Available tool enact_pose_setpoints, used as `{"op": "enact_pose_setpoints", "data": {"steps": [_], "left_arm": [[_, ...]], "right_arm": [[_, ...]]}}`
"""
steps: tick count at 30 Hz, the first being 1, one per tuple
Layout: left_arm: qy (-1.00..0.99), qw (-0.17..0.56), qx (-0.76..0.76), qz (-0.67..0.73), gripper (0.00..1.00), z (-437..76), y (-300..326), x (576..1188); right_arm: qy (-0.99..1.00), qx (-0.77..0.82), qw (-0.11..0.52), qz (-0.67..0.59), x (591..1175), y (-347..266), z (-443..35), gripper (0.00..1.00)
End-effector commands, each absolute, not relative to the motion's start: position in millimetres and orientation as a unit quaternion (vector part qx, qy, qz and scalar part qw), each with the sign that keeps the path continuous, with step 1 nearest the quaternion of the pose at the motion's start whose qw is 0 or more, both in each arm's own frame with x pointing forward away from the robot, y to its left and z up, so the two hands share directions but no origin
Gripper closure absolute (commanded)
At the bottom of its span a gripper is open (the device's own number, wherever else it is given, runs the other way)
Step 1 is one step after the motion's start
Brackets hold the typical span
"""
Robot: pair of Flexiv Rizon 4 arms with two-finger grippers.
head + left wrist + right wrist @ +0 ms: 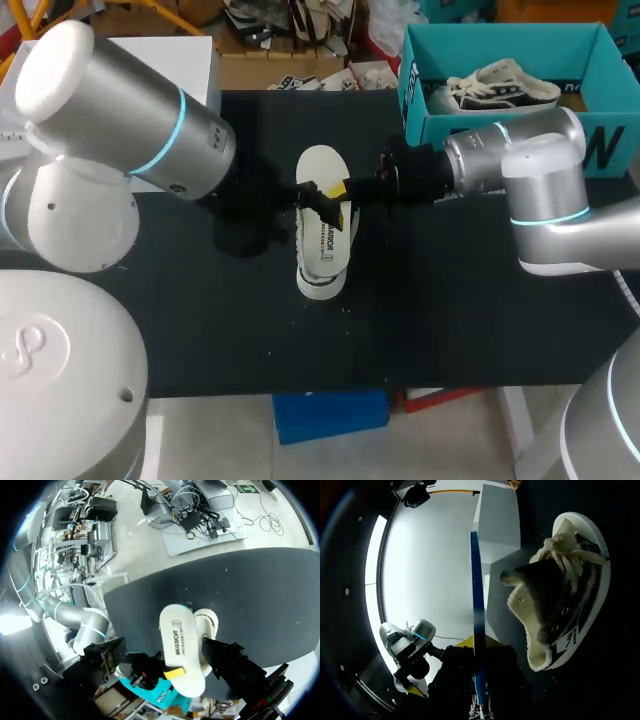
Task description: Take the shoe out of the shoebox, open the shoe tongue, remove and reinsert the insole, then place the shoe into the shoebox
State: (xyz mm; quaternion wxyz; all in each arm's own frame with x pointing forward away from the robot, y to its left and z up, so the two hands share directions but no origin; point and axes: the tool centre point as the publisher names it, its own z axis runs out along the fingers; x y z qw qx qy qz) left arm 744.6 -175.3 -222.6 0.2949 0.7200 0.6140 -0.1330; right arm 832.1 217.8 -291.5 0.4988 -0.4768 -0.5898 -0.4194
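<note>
Insole (180, 645) hangs pinched in the right claw (340, 190), out of the shoe (560, 595) lying just beside it. The left claw (227, 662) is open and grips nothing. Reinsertion seems next: feed it toe-first into the opening.

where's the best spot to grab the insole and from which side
Grip the insole at mid-length, coming in over a long edge so both flat faces get pinched. It is thin, flat and long, so a middle hold likely keeps either end from sagging.
</note>
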Motion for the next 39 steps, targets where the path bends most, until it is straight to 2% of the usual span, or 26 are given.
{"op": "enact_pose_setpoints", "data": {"steps": [1, 21, 39], "left_arm": [[0.688, 0.086, 0.717, 0.079, 0.00, -227.0, -188.5, 756.0], [0.711, 0.064, 0.698, 0.055, 0.00, -231.7, -191.7, 755.9], [0.716, 0.095, 0.691, 0.017, 0.00, -234.2, -199.8, 768.0]], "right_arm": [[-0.590, -0.478, 0.498, -0.420, 831.8, 218.5, -291.6, 1.00], [-0.590, -0.478, 0.498, -0.420, 831.8, 218.5, -291.6, 1.00], [-0.590, -0.478, 0.498, -0.420, 831.8, 218.5, -291.6, 1.00]]}}
